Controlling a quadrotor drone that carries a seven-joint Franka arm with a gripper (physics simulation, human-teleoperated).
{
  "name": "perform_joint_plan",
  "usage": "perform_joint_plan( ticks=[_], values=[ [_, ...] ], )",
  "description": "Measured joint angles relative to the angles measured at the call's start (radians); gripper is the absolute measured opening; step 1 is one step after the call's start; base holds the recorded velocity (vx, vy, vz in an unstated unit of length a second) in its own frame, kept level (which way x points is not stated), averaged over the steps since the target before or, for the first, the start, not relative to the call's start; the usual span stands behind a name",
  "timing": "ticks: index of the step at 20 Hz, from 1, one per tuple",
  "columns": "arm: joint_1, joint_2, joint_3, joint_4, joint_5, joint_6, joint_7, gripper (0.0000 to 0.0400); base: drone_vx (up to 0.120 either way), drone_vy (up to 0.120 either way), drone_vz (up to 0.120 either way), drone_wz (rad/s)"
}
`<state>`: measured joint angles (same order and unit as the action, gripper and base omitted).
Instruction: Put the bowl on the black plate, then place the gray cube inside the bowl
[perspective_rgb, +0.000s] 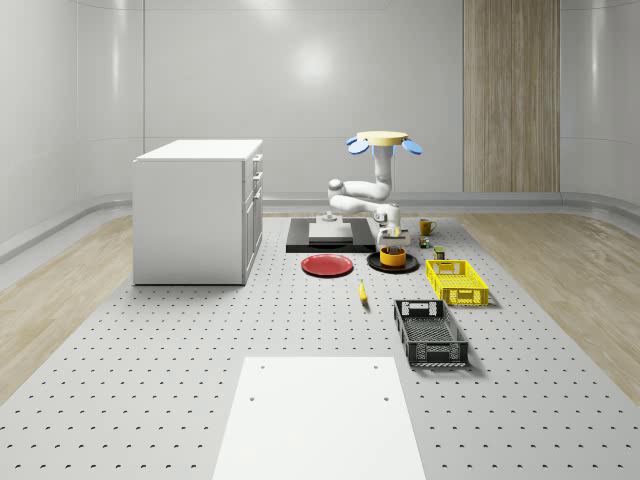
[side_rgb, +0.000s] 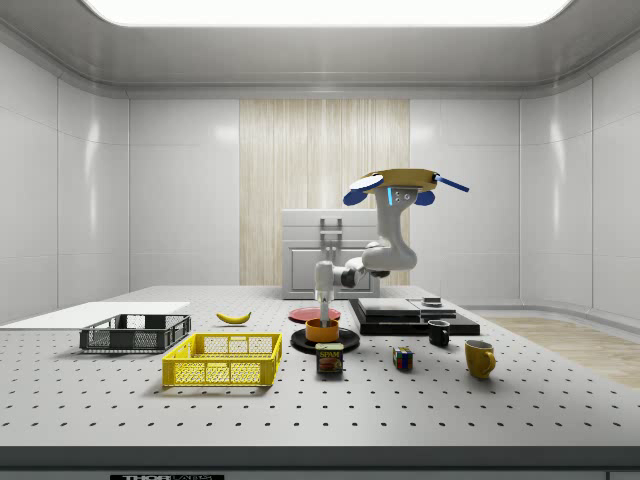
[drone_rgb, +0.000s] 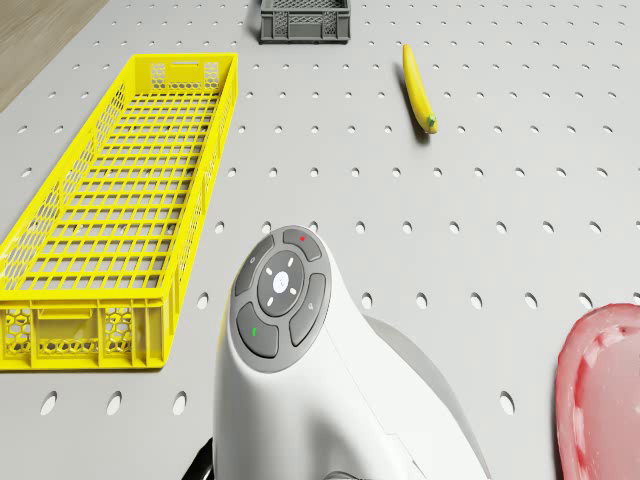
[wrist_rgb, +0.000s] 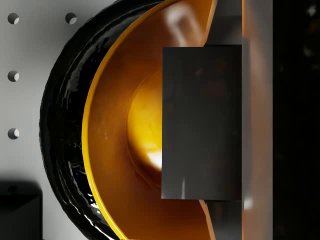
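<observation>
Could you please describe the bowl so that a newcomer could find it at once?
Start at the white cabinet and look toward the whole-scene view's right, past the flat red plate. The orange bowl sits on the glossy black plate, the only deep orange dish there.

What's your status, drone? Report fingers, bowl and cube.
Drone hovering beside black plate. Gripper over bowl. Bowl on plate. Gray cube held above bowl; path clear.

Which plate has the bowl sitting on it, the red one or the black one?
The black plate. The orange bowl sits on it, under the gripper. The red plate lies bare beside it, nearer the white cabinet.
</observation>
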<state>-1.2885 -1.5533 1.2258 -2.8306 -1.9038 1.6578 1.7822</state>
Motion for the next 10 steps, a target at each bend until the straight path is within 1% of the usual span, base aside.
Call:
perform_joint_plan(
  ticks=[6,8,10],
  values=[
    [-0.014,0.008,-0.055,0.019,-0.053,0.014,0.003,0.0253,0.000,0.000,0.000,0.000],
    [-0.016,0.012,-0.065,0.022,-0.063,0.016,0.003,0.0303,0.000,0.000,0.000,0.000],
    [-0.015,0.015,-0.063,0.021,-0.063,0.012,0.002,0.0341,0.000,0.000,0.000,0.000]
  ],
)
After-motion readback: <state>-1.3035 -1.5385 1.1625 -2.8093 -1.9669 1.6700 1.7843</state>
